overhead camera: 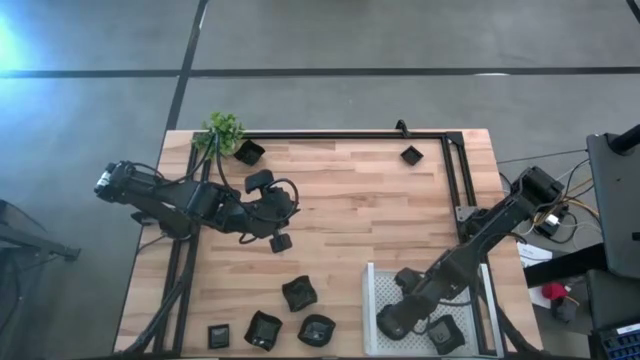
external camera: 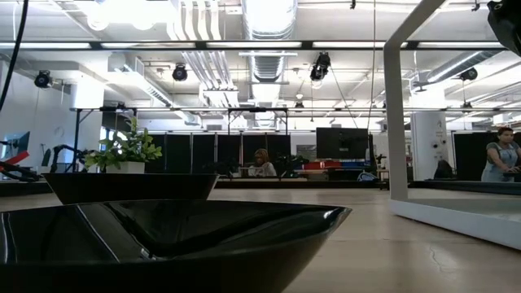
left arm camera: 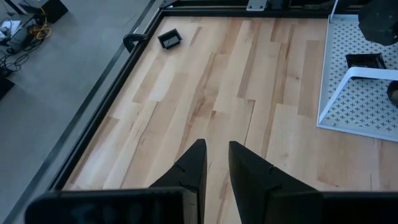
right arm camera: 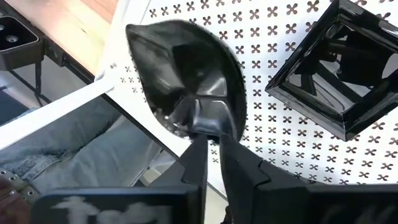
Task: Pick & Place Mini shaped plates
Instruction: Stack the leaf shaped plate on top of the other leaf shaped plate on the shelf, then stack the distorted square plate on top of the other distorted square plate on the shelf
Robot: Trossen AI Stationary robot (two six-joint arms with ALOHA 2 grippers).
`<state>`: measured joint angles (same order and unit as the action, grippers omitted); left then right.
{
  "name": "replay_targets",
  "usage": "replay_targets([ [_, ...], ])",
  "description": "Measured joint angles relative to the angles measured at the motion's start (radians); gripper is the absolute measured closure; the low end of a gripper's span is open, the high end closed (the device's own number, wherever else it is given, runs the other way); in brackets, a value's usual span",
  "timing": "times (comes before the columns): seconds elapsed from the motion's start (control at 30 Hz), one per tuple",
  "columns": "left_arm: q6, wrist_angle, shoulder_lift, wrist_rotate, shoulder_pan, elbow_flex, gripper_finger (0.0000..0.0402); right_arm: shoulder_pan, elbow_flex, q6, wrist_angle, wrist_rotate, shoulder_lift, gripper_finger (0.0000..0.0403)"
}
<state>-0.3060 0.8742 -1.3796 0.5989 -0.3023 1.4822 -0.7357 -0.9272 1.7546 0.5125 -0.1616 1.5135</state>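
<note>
The right gripper (right arm camera: 211,134) sat low over the white perforated tray (overhead camera: 378,290) at the table's near right corner, its 2 dark fingers pinching the rim of a glossy, rounded black plate (right arm camera: 183,71); the gap between them was narrow, and whether the grip was loosening could not be told. Just beside it on the tray lay a square black plate (right arm camera: 339,68) with raised walls.

The left gripper (left arm camera: 216,163) hung over bare wood planks near the table's middle, fingers slightly apart, holding nothing.

Other small black plates lay scattered: 4 along the near left edge (overhead camera: 264,330), 1 beside the green plant (overhead camera: 224,130), 1 by the far rail (overhead camera: 411,154). In the low view, a shiny black dish (external camera: 163,244) filled the foreground and hid most of the table.
</note>
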Motion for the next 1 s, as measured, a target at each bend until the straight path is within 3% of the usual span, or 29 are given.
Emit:
replay_targets([
  [0.27,0.000,0.000,0.000,0.000,0.000,0.000,0.0340,0.000,0.000,-0.003,0.000,0.000,0.000,0.0330],
  [0.53,0.018,0.000,0.001,-0.061,0.000,-0.012,0.0340,0.002,0.000,-0.028,0.067,0.014,-0.052,0.0359],
  [0.7,0.028,0.007,0.001,-0.154,0.000,-0.043,0.0340,0.004,0.000,-0.034,0.145,0.091,-0.137,0.0390],
  [1.0,-0.021,0.010,0.000,-0.259,0.000,-0.122,0.0340,0.006,-0.001,-0.092,0.211,0.357,-0.314,0.0394],
])
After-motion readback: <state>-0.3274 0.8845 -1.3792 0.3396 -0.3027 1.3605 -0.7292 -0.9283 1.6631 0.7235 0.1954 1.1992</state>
